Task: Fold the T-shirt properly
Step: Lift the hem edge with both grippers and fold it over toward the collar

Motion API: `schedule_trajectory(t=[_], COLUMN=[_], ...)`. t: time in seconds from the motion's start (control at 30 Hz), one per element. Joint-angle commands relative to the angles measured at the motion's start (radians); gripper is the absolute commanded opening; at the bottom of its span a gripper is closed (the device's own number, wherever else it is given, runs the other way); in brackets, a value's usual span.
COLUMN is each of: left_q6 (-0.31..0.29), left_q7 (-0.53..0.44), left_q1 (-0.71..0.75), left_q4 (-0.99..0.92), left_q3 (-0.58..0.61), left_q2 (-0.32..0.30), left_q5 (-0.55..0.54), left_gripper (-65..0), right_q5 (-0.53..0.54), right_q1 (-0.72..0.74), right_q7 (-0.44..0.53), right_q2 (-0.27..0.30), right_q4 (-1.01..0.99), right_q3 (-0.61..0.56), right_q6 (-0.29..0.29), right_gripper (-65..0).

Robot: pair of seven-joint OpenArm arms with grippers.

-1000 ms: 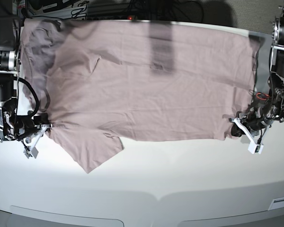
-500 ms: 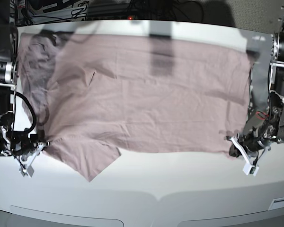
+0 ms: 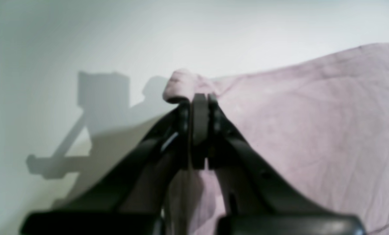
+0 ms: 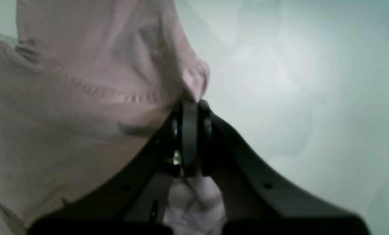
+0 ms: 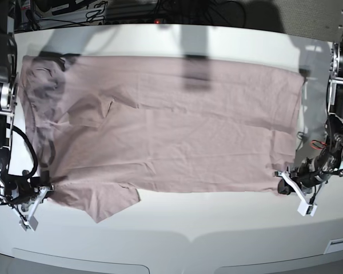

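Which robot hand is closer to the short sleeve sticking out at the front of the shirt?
The right one. The right gripper pinches the T-shirt right beside that sleeve. The left gripper holds the bottom corner at the far end.

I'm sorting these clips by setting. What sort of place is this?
Probably a robotics lab bench, not a home: a bare white table, tangled black cables along its far edge, and two arms, each end effector pinching a corner of the pink T-shirt.
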Motion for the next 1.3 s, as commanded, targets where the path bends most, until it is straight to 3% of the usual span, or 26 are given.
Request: schedule_trajectory(t=[0.0, 0.2, 0.3, 0.43, 0.5, 0.7, 0.8, 0.97, 1.27], left_q6=[-0.001, 0.000, 0.000, 0.129, 0.174, 0.211, 0.248, 0.247, 0.248], left_q7=[-0.008, 0.005, 0.010, 0.009, 0.010, 0.060, 0.085, 0.112, 0.160], left_q1=[-0.033, -0.019, 0.004, 0.061, 0.098, 0.201, 0.253, 0.353, 0.525], left_q4=[0.013, 0.028, 0.066, 0.186, 0.260, 0.476, 0.574, 0.720, 0.924], left_q3=[-0.006, -0.006, -0.006, -0.006, -0.006, -0.006, -0.024, -0.122, -0.184], left_q2=[-0.016, -0.019, -0.020, -0.021, -0.026, -0.082, -0.116, -0.125, -0.126], left_q5=[-0.011, -0.010, -0.004, 0.092, 0.127, 0.147, 0.185, 0.184, 0.214], left_gripper=[-65.0, -65.0, -65.0, -65.0, -65.0, -65.0, -65.0, -65.0, -65.0], right_q5=[0.009, 0.036, 0.034, 0.035, 0.035, 0.036, 0.035, 0.095, 0.121], right_q1=[0.036, -0.007, -0.077, -0.177, -0.216, -0.306, -0.374, -0.500, -0.686], right_q7=[0.016, 0.021, 0.070, 0.081, 0.086, 0.056, 0.048, 0.012, -0.029], right_q2=[0.018, 0.021, 0.021, 0.021, 0.021, 0.021, 0.020, 0.021, 0.020], right_q4=[0.030, 0.099, 0.179, 0.308, 0.366, 0.512, 0.594, 0.752, 1.001], right_q3=[0.003, 0.003, 0.003, 0.005, 0.021, 0.188, 0.294, 0.397, 0.416], right_q6=[0.004, 0.008, 0.020, 0.017, -0.017, -0.033, 0.008, 0.020, 0.020], right_gripper=[-65.0, -65.0, -65.0, -65.0, -65.0, -65.0, -65.0, -65.0, -65.0])
